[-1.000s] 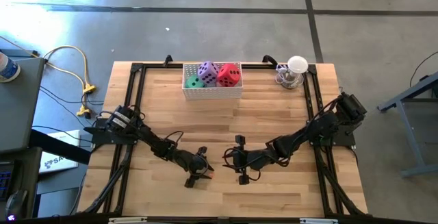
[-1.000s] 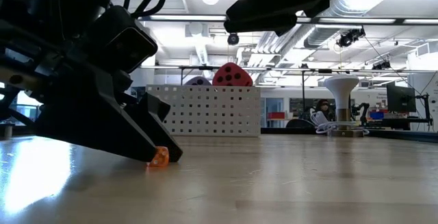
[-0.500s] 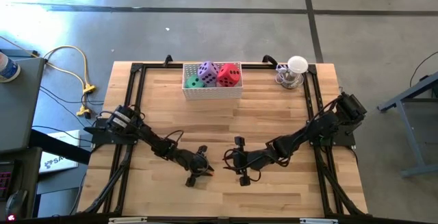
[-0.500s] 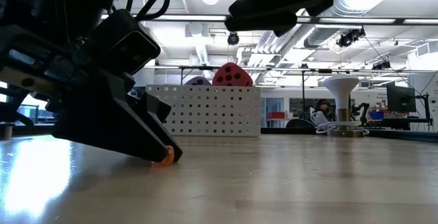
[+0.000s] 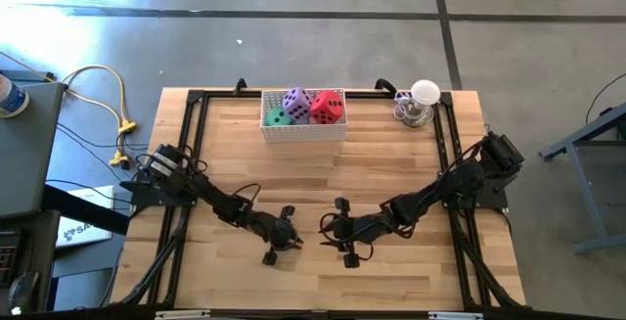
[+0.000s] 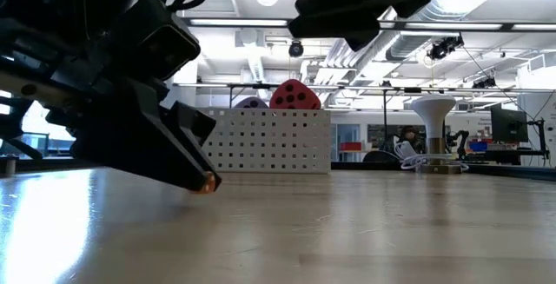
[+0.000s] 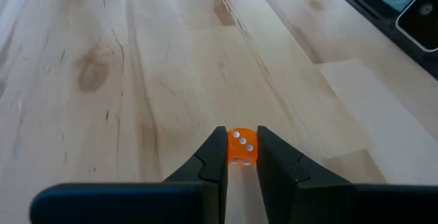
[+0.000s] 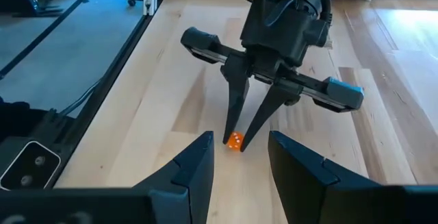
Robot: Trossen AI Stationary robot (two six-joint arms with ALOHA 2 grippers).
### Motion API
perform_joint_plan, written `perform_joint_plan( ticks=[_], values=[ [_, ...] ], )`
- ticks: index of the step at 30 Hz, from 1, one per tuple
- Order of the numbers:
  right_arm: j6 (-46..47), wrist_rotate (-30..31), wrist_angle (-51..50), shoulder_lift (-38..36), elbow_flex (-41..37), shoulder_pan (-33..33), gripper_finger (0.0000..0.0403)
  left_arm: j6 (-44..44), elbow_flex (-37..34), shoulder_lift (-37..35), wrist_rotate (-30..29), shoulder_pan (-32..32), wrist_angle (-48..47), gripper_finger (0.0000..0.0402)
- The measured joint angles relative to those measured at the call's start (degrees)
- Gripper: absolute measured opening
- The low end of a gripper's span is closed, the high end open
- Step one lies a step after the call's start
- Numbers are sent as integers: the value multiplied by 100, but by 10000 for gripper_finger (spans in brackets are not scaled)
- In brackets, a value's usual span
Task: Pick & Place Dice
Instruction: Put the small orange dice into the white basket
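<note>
A small orange die with white pips (image 7: 241, 146) sits between the fingertips of my left gripper (image 5: 293, 242), near the middle of the table's near half. The same die (image 6: 205, 181) shows just above the wood in the low view. My right gripper (image 8: 239, 157) stands open and higher up, a short way to the right, facing the die (image 8: 234, 141) with nothing between its fingers. A green die (image 5: 279, 117), a purple die (image 5: 296, 102) and a red die (image 5: 329, 107) lie in a white perforated basket (image 5: 303, 131) at the far edge. My left gripper pinches the orange die by two opposite side faces (image 7: 231, 148), between its two fingertips. The fingers (image 8: 236, 111) slant down from the table's left. The die hangs a little clear of the wood, one pipped face up.
A white mushroom-shaped object on a metal base (image 5: 421, 102) stands at the far right corner. Black frame rails (image 5: 192, 134) run along the table's edges. Bare wood lies between the grippers and the basket.
My left gripper has risen a little and has taken the orange die with it. The die lay on the wood at the fingertips a second ago and now hangs just above it. My right arm has kept its place.
</note>
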Motion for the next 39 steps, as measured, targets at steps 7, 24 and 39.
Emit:
perform_joint_plan(
  ticks=[7,24,39],
  values=[
    [0,0,-2,0,0,-2,131,474,0,-148,-139,2,-77,45],
    [1596,704,-87,137,10,-358,134,4836,273,-808,-4516,-986,1,44],
    [1582,413,876,546,2,-746,276,5559,349,-660,-4920,-945,53,48]
  ],
)
